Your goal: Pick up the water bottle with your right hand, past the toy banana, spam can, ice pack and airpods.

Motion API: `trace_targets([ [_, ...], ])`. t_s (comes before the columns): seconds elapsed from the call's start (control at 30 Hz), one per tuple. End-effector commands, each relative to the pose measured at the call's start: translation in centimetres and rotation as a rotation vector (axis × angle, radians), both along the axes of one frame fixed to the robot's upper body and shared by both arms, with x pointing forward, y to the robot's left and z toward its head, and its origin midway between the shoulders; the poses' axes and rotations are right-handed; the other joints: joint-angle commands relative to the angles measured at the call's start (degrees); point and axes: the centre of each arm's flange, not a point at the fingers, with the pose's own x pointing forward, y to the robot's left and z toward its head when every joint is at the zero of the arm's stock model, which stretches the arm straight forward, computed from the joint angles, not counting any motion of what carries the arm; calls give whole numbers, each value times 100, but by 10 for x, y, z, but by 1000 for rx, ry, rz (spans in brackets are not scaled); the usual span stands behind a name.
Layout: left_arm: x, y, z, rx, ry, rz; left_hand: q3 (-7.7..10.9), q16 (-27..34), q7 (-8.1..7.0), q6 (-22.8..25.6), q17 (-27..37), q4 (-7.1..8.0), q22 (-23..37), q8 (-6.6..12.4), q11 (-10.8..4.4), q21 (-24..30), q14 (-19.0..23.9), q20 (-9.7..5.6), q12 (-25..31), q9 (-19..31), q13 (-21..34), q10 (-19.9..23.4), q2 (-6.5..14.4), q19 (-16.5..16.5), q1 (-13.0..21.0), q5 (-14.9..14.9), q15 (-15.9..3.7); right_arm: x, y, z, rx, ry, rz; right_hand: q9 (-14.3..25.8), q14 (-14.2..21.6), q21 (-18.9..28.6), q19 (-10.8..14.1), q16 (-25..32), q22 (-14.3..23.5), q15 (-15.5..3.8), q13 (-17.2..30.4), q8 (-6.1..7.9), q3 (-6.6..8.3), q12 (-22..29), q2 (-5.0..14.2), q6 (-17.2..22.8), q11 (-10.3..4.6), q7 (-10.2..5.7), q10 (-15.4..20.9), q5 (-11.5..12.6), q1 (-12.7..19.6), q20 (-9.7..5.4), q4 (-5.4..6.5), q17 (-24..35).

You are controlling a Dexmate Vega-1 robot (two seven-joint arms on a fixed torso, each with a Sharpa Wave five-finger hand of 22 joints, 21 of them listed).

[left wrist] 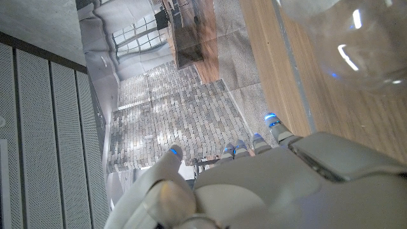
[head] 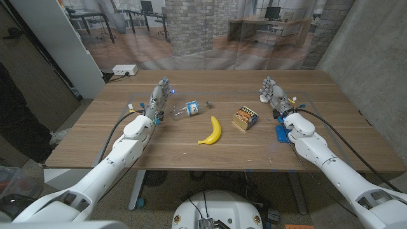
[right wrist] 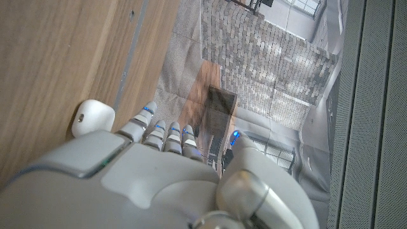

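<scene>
The clear water bottle (head: 186,109) with a blue label lies on its side left of the table's middle; its clear body (left wrist: 346,44) shows close beside my left hand (left wrist: 254,184). My left hand (head: 159,95) stands just left of the bottle with fingers stretched out, holding nothing. The yellow toy banana (head: 212,131) lies at the middle and the spam can (head: 245,117) to its right. My right hand (head: 272,92) stands empty at the far right, fingers extended. The white airpods case (right wrist: 92,117) sits beside that hand (right wrist: 165,184). The blue ice pack (head: 280,131) is partly hidden by my right forearm.
The wooden table (head: 210,156) reaches a printed office backdrop at the far side. A white power strip (head: 124,70) lies on the table at the far left corner. A grey wall (head: 369,51) stands to the right.
</scene>
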Motion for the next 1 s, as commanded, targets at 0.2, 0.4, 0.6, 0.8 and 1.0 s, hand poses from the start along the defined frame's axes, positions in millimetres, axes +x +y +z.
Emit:
trace_targets([
  [0.2, 2, 3, -5, -1, 11, 4, 30, 24, 19, -596, 28, -5, 15, 35, -14, 21, -757, 5, 38, 29, 22, -545, 186, -845, -4, 42, -1, 1, 3, 7, -23, -9, -3, 23, -7, 13, 50, 41, 14, 61, 18, 32, 39, 32, -31, -4, 62, 57, 1, 31, 99, 18, -76, 19],
  [0.4, 2, 4, -6, -4, 12, 3, 27, 26, 7, -578, 28, -8, 16, 41, -15, 15, -750, 9, 41, 29, 23, -540, 184, -832, -5, 42, 1, -1, 5, 15, -46, -29, -4, 22, -7, 11, 52, 40, 14, 65, 18, 30, 43, 29, -39, -5, 65, 61, 0, 29, 127, 15, -111, 19],
  [0.6, 3, 4, -6, -6, 10, 3, 25, 27, -8, -556, 28, -11, 16, 48, 2, 8, -744, 5, 43, 30, 23, -536, 181, -819, -4, 41, 9, -4, 8, 23, -75, -49, -7, 21, -7, 9, 54, 39, 13, 68, 17, 29, 48, 29, -41, -5, 69, 62, 3, 28, 152, 20, -142, 19],
  [0.8, 4, 4, -7, -6, 12, 2, 24, 26, -10, -552, 28, -14, 16, 47, 16, -3, -745, 10, 45, 31, 24, -532, 181, -818, -3, 40, 13, -7, 11, 29, -106, -65, -10, 21, -1, 9, 59, 40, 13, 73, 17, 28, 54, 31, -42, -5, 67, 61, 12, 26, 180, 31, -175, 20],
  [1.0, 3, 6, -7, -7, 11, 4, 23, 27, -11, -547, 28, -18, 16, 47, 17, -13, -740, 11, 46, 32, 25, -531, 181, -813, -1, 40, 15, -9, 14, 36, -126, -88, -7, 20, 12, 9, 67, 43, 13, 72, 17, 27, 62, 32, -40, -7, 85, 65, 20, 24, 209, 34, -208, 20],
])
